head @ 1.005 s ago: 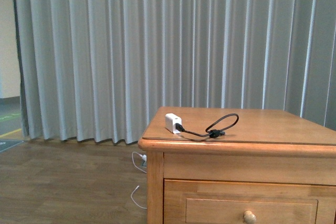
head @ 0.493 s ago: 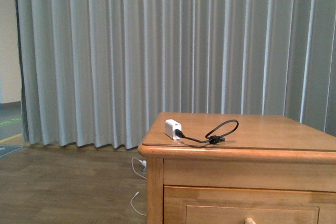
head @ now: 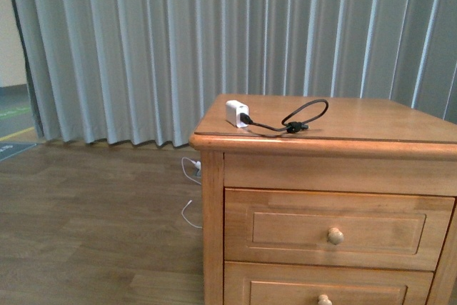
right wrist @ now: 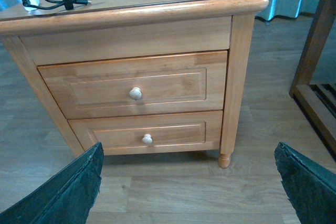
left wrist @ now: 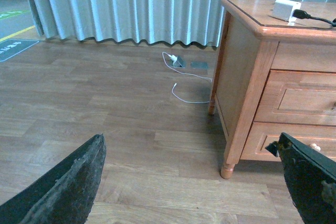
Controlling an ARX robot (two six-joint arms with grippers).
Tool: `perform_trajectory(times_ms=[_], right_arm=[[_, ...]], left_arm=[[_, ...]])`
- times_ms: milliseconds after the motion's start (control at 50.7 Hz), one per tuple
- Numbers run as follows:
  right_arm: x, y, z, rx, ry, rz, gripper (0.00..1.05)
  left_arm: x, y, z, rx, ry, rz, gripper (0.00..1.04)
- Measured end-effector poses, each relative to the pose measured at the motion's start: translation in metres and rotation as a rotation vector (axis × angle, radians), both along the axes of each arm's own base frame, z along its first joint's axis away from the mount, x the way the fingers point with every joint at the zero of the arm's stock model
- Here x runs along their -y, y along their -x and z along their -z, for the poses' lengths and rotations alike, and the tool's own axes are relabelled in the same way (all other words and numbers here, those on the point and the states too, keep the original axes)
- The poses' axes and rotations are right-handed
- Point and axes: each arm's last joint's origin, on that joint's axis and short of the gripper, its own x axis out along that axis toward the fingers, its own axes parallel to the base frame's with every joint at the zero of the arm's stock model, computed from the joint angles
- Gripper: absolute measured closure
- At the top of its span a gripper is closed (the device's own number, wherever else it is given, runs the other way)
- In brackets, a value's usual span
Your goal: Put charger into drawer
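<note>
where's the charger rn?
In the front view, the charger lies on the cabinet top near its left edge, its black cable looped toward the middle, above the shut top drawer.

The front view is lit evenly and softly, and no hard shadows are cast. Gentle shading is seen only between the folds of the curtain and under the overhanging top of the cabinet. A pale sheen is carried by the cabinet top and, in the left wrist view, by the floor. The fingers of the left gripper and those of the right gripper are rendered dark, grainy and out of focus. In the right wrist view, straight edges are slightly bowed.
</note>
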Motion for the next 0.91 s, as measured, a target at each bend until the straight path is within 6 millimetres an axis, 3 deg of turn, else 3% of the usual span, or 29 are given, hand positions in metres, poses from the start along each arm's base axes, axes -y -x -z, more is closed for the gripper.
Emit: perform_trajectory(times_ms=[237,493,749,907], right_arm=[[-0.012,-0.061,0.006,-0.09,0.005,-0.044,0.08],[-0.051,-0.123,0.02,-0.15,0.023,-0.121,0.08],[-0.091,-0.183,0.057,-0.18,0.056,-0.126,0.08],[-0.104,-0.221,0.075,-0.171,0.055,-0.104,0.08]], left_arm=[[0.0,0.0,0.0,0.0,0.0,0.0,0.06],[0.0,0.0,0.0,0.0,0.0,0.0,0.06],[0.0,0.0,0.0,0.0,0.0,0.0,0.06],[0.0,0.0,0.0,0.0,0.0,0.0,0.06]])
